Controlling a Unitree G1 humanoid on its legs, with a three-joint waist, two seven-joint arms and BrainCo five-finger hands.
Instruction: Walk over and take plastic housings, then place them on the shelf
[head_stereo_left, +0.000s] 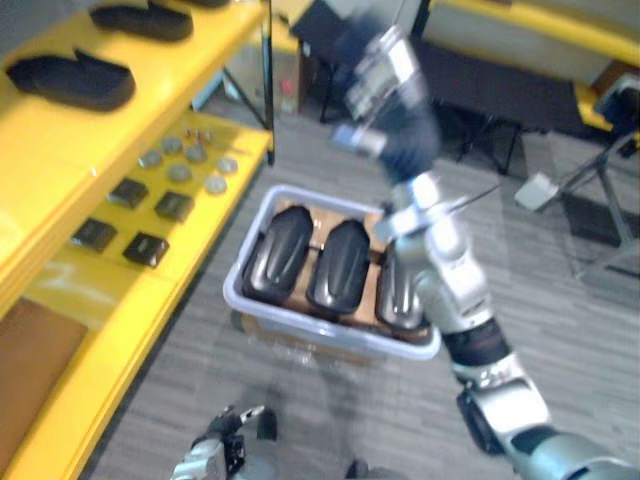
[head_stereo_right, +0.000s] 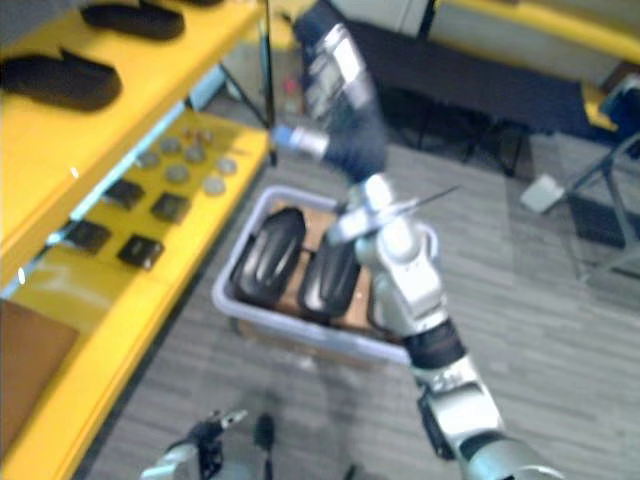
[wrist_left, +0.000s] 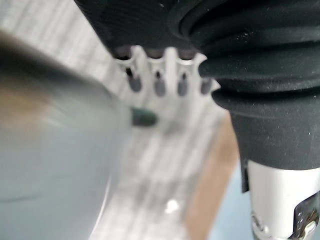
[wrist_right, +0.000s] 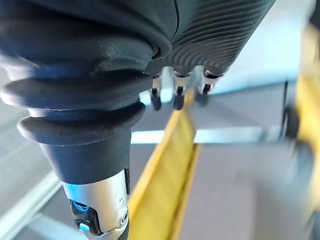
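Three black plastic housings lie side by side in a pale bin on the floor, at the centre of the frame. More housings of the same kind already rest on the top board of the yellow shelf at the upper left. On the board below are small dark blocks and round discs.

Step in hand, as judged: the pick-up has not begun, since no housing is lifted or touched.

The right hand is held high above the far edge of the bin, at the upper centre of the frame, well apart from the housings. Its fingers hang in a loose row, apart and unclenched, with nothing between them.

The left hand shows low at the bottom edge. Its fingers are likewise relaxed, and it holds nothing.

The next move probably calls for lowering the right hand into the bin, closing on one housing, and carrying it left to the shelf.
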